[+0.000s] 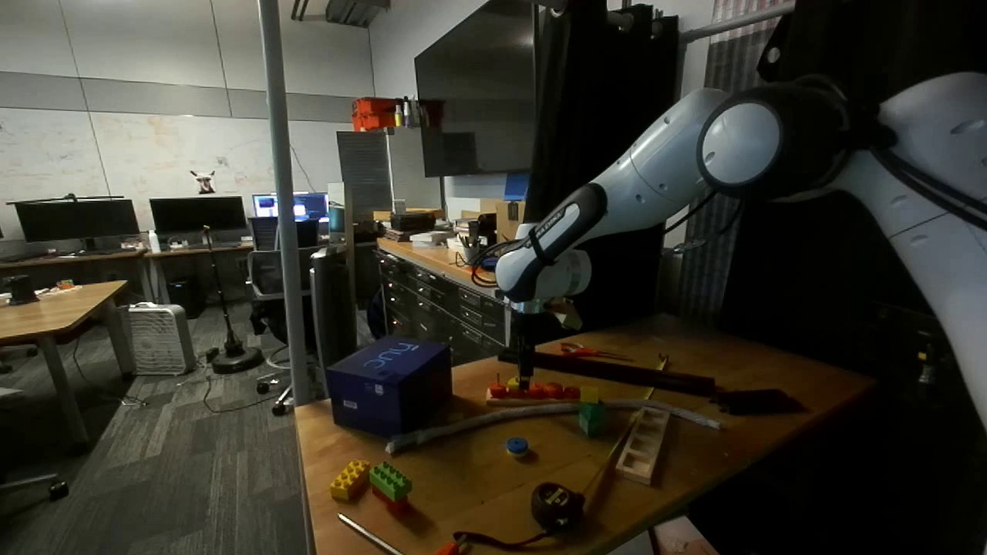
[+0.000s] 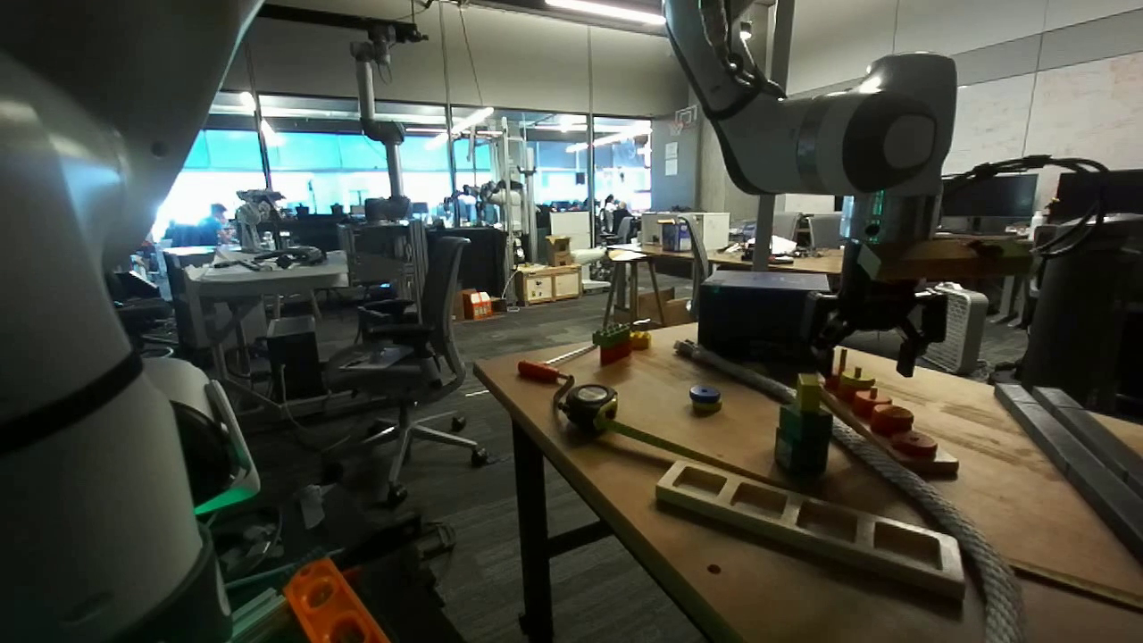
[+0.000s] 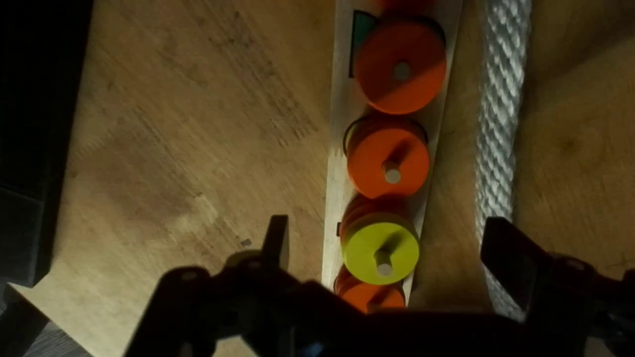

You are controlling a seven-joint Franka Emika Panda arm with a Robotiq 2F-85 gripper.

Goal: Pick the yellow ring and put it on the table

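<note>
The yellow ring [image 3: 364, 248] sits on a peg atop a red-orange ring stack on a wooden peg board [image 3: 338, 114]. It also shows in both exterior views [image 1: 513, 382] [image 2: 855, 382]. Other pegs carry orange rings [image 3: 397, 89]. My gripper [image 3: 384, 225] is open and empty, one finger on either side of the yellow ring and apart from it. In an exterior view the gripper [image 2: 866, 353] hangs just above the peg board. The peg board stands on the light-brown wooden table [image 1: 463, 482].
A grey rope [image 2: 920, 491] runs beside the peg board. Green blocks with a yellow block on top [image 2: 804, 438] stand close by. A dark blue box [image 1: 389, 385], wooden frame [image 1: 644, 445], tape measure [image 1: 557, 505], blue disc [image 1: 517, 445], toy bricks [image 1: 391, 482] and dark bars [image 2: 1080, 464] also lie on the table.
</note>
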